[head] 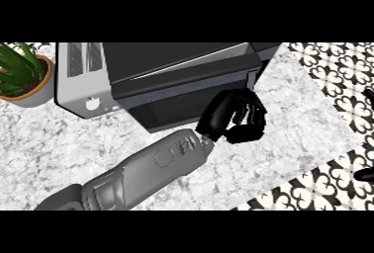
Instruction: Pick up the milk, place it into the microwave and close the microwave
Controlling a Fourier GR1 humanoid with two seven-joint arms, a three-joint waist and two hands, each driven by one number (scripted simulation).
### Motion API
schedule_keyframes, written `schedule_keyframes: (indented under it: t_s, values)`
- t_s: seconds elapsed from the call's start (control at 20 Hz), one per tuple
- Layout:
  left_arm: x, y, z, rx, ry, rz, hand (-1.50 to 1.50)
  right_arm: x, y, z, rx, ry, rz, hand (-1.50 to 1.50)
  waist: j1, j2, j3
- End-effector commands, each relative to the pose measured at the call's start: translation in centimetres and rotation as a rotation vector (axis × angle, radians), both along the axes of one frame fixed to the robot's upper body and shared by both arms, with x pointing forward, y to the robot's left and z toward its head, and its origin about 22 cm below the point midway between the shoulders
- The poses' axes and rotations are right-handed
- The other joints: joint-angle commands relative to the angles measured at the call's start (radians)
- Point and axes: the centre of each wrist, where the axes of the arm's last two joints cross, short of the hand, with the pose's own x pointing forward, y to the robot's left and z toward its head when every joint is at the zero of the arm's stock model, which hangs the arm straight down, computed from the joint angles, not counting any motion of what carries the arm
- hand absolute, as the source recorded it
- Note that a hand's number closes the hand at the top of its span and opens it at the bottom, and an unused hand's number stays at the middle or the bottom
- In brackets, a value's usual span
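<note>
The microwave [182,64] stands at the back of the counter, with a dark top and a dark front. Its door [171,101] still stands partly open. My left hand [223,113] comes in from the lower left on its grey forearm and rests against the right end of that door, fingers [248,121] loosely bent and holding nothing that I can see. No milk shows anywhere in view. Two small black parts of my right hand [367,96] show at the right edge.
A potted green plant [22,74] stands at the far left beside the microwave's grey side panel [80,79]. The marble counter [306,123] ends in a slanted edge at the right, with patterned floor tiles [329,64] beyond it.
</note>
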Motion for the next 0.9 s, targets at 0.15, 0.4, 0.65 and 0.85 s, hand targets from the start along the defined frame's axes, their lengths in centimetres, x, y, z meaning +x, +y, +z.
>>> schedule_keyframes:
  t_s: [0.15,0.4,0.65,0.85]
  values:
    - [1.4,-1.1,2.5,-0.021,-0.044,0.009,1.50,1.5,1.3,1.8,0.030,-0.047,0.181,-1.50,-0.030,0.014,0.003]
    - [2.4,-1.3,3.7,-0.033,-0.045,0.032,1.50,2.1,2.4,2.8,0.013,-0.032,0.270,-1.50,-0.049,0.023,0.003]
    - [3.0,-1.3,4.2,-0.033,-0.042,0.059,1.50,2.8,3.7,5.6,-0.086,-0.058,0.411,1.50,-0.060,0.020,0.004]
    - [3.1,-1.3,4.3,-0.039,-0.031,0.069,1.50,3.3,6.0,7.6,-0.131,-0.103,0.558,1.50,-0.067,0.014,0.005]
